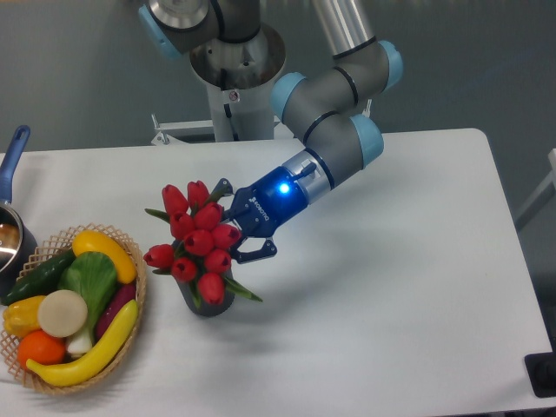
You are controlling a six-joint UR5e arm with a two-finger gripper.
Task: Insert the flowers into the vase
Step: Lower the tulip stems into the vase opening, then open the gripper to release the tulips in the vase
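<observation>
The flowers, a bunch of red tulip buds with green leaves, stand tilted with their stems going down into the vase. Only the lower part of the dark grey vase shows below the buds, left of the table's middle. My gripper reaches in from the right, its blue-lit wrist just behind it, and is shut on the bunch just above the vase. The buds hide its fingertips and the vase's mouth.
A wicker basket of colourful vegetables sits at the front left, close to the vase. A pot with a blue handle is at the left edge. The arm's base stands behind the table. A black object is at the front right corner.
</observation>
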